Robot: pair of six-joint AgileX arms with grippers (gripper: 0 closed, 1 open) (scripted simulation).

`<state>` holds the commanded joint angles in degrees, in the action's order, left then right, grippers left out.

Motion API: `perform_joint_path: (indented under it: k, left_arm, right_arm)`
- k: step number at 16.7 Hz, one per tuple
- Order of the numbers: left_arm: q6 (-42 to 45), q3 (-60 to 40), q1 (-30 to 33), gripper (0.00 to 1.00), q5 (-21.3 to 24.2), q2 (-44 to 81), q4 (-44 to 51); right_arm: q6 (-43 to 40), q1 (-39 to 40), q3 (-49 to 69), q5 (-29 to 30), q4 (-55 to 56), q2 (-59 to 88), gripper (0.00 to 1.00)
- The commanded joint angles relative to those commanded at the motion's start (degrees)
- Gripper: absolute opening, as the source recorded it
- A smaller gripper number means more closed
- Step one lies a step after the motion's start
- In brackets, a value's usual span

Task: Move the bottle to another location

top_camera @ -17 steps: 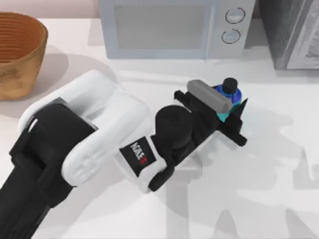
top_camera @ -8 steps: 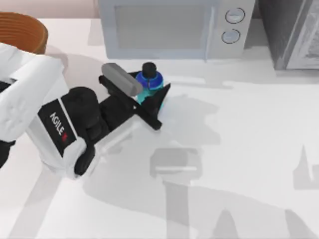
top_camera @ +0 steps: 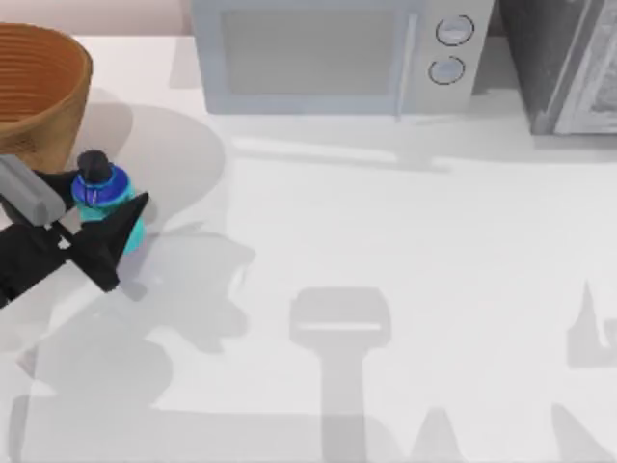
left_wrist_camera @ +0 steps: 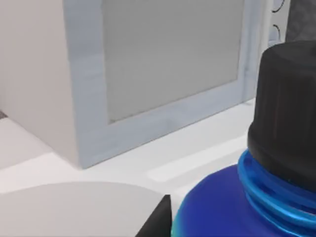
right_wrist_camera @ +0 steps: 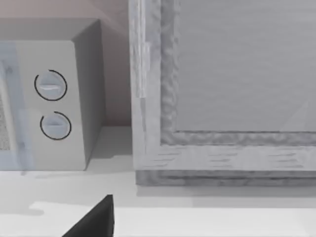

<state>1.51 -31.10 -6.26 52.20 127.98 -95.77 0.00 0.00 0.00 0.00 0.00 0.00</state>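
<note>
The bottle (top_camera: 103, 190), cyan with a blue shoulder and a black cap, is at the table's far left, just in front of the basket. My left gripper (top_camera: 96, 210) is shut on the bottle, one finger on each side of its body, while the arm runs off the left edge. In the left wrist view the bottle (left_wrist_camera: 232, 202) looms close, its black cap upright, with the microwave (left_wrist_camera: 163, 64) behind it. A dark piece of my right gripper (right_wrist_camera: 94, 222) edges into the right wrist view.
A brown wicker basket (top_camera: 39, 96) stands at the back left, close behind the bottle. The microwave (top_camera: 337, 53) sits at the back middle, and a grey cabinet (top_camera: 569, 63) at the back right. Arm shadows lie across the white table (top_camera: 434, 251).
My left gripper has carried the bottle from in front of the microwave's right part far to the left, ending beside the basket. The arm has drawn back out of the top view.
</note>
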Motion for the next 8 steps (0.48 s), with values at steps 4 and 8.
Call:
perform_joint_path:
  k: [4,8]
  left_arm:
    - [0.1,2.8,-3.2,0.00,3.0,-1.7,-1.0]
    - [0.2,2.5,-2.8,0.00,2.7,-1.2,-0.8]
  right_arm:
    - [0.0,0.0,0.0,0.0,0.0,0.0,1.00]
    - [0.0,0.0,0.0,0.0,0.0,0.0,1.00]
